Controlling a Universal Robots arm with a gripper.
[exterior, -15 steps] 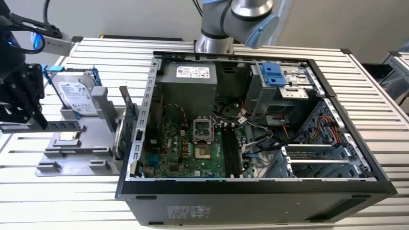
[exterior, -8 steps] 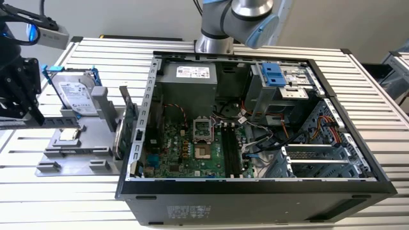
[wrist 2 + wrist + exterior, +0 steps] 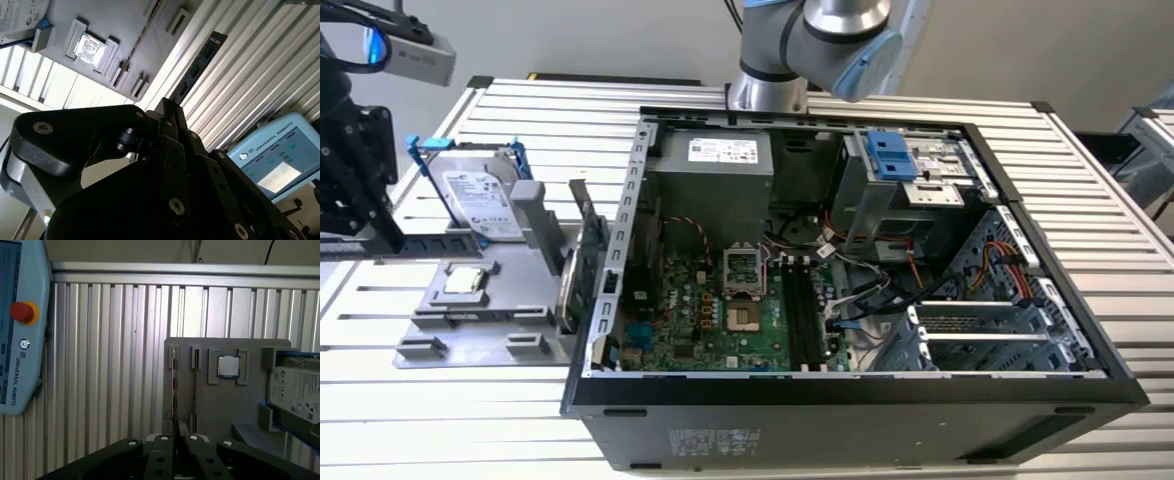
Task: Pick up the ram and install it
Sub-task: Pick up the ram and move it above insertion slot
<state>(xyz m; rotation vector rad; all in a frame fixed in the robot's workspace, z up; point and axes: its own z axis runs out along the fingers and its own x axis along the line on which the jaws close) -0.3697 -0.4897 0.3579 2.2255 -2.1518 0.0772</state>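
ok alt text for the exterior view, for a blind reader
Open desktop computer case on a slatted metal table, motherboard exposed, robot arm behind it. At the exterior view's left, a grey tray holds a hard drive.

You're looking past the black gripper [image 3: 167,107], whose linkage takes up the foreground. From its tip the ram [image 3: 197,65] runs away as a dark, narrow stick over the ribbed aluminium table [image 3: 260,75]; it is clamped. Beside the stick lies the grey holder tray [image 3: 125,25], with a processor chip [image 3: 90,47] seated in a square pocket and a hard drive [image 3: 17,15] at its far corner. A light blue teach pendant [image 3: 272,160] rests on the table near the gripper.
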